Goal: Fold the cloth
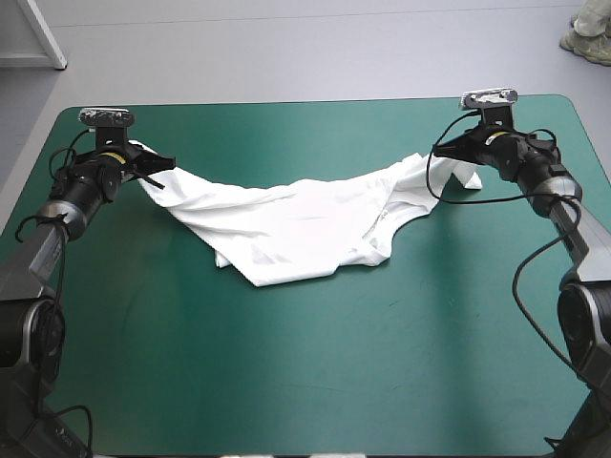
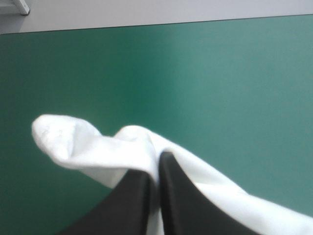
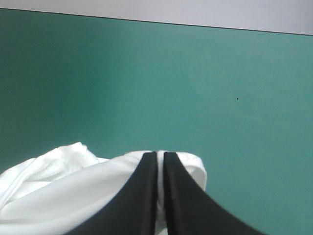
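- The white short-sleeved T-shirt [image 1: 296, 229] runs left to right across the upper frame, its middle sagging onto the teal-green counter [image 1: 315, 382].
- The black fingers [image 2: 186, 205] of the left gripper [image 1: 160, 168] and the right gripper [image 1: 441, 151] are clamped on its two ends.

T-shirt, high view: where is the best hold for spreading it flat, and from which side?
Probably its two outer ends, each taken from that end's own side of the table. The T-shirt hangs stretched between them, with the left claw shut on one end and the right claw on the other. Its middle sags crumpled onto the teal-green cover, offering no clean edge to pinch.
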Robot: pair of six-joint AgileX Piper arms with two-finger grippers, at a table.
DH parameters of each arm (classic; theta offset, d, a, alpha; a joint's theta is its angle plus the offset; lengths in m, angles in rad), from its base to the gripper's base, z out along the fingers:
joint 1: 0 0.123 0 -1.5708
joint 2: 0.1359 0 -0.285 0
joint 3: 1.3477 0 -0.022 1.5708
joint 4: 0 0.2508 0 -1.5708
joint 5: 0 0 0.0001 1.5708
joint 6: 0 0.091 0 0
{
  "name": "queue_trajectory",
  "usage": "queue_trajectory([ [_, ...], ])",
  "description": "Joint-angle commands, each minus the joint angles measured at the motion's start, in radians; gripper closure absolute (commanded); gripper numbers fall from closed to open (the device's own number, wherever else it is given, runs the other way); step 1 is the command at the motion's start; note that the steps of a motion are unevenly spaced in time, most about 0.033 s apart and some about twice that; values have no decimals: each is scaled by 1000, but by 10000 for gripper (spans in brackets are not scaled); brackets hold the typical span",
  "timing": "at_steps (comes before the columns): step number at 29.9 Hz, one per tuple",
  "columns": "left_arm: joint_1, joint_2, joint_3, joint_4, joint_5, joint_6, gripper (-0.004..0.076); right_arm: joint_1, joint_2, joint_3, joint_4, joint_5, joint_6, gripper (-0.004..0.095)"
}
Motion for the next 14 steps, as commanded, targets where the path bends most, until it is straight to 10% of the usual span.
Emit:
queue_trajectory([
  [1,-2,-7,-28,-8,-174,3,579,-2,-23,-30,2,-129,-16,758],
  [7,-2,23,-29,0,-272,0,206,-2,-28,-30,2,-132,-56,165],
  [10,-2,-2,-46,9,-240,35,155,-2,-82,-30,2,-94,-38,116],
  [14,-4,-89,-114,7,50,74,162,-2,-207,-30,2,57,-6,171],
])
